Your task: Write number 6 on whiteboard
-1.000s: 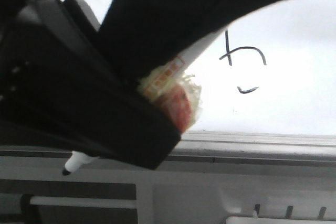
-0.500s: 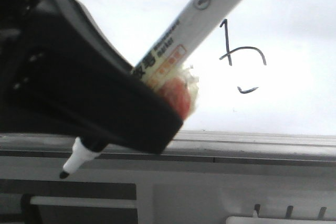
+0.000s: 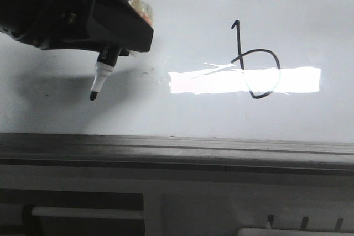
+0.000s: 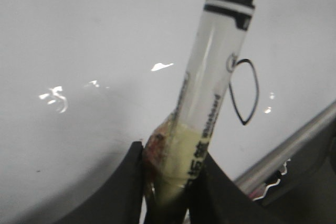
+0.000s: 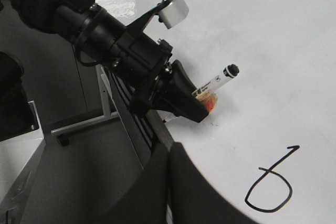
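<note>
Writing looks finished: left gripper (image 3: 119,40) is clamping the marker (image 4: 210,108) beside the number 6 (image 3: 255,62) on the whiteboard (image 3: 221,4); right gripper (image 5: 168,182) is seemingly sitting closed; next, withdrawing.

This looks like a robotics lab or test room. A large glossy whiteboard (image 3: 182,20) with a grey metal frame fills the scene. Below its lower edge runs a ridged grey metal ledge (image 3: 177,153), and beside the board stands a bare metal stand (image 5: 79,124) on a plain grey floor (image 5: 89,177).

A bright rectangular glare patch (image 3: 243,80) streaks the glossy white-grey whiteboard (image 3: 221,15); the upper-left black gripper (image 3: 105,45) is blurred, casting soft shadow.
</note>
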Controlling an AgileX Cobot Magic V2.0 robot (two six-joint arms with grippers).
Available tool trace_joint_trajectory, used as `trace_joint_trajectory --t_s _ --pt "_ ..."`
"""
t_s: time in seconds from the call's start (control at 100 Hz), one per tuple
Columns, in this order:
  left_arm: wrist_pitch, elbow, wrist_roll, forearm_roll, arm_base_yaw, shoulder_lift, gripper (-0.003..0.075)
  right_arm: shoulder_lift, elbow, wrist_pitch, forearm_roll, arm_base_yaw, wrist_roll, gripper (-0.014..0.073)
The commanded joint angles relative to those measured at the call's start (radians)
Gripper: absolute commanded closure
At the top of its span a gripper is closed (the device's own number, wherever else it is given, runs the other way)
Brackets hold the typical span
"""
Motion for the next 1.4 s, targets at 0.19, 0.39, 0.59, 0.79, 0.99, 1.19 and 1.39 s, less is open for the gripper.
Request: trace_joint_trajectory --t_s 0.19,0.39,0.59,0.79,0.99,1.19,1.39 --pt "-0.051 -0.056 -0.006 -0.084 -0.008 0.079 0.0739 -0.007 -0.015 -0.055 -0.004 -0.007 0.000 0.0656" --pt "-0.137 -0.077 -0.006 -0.156 -0.008 0.097 0.0739 -0.007 -0.002 -0.054 -0.004 -0.007 0.000 0.0656" --pt "-0.188 -0.077 -0.006 -0.158 -0.008 0.097 0.0739 -0.007 -0.002 -0.056 -0.004 -0.007 0.000 0.0656" --pt "-0.251 -0.077 -0.006 -0.158 -0.008 0.097 0.0739 -0.007 -0.002 -0.058 -0.004 -0.007 0.000 0.0656" --pt "-0.171 -0.077 -0.006 -0.158 -0.008 0.143 0.0739 -0.005 -0.002 -0.062 -0.004 -0.007 0.000 0.0656" --pt "-0.155 -0.077 -0.006 -0.158 -0.008 0.190 0.0739 -0.005 -0.002 -0.062 -0.004 -0.007 0.011 0.0656" --pt "-0.194 -0.078 -0.006 -0.158 -0.008 0.195 0.0739 -0.005 -0.002 -0.060 -0.004 -0.007 0.011 0.0656"
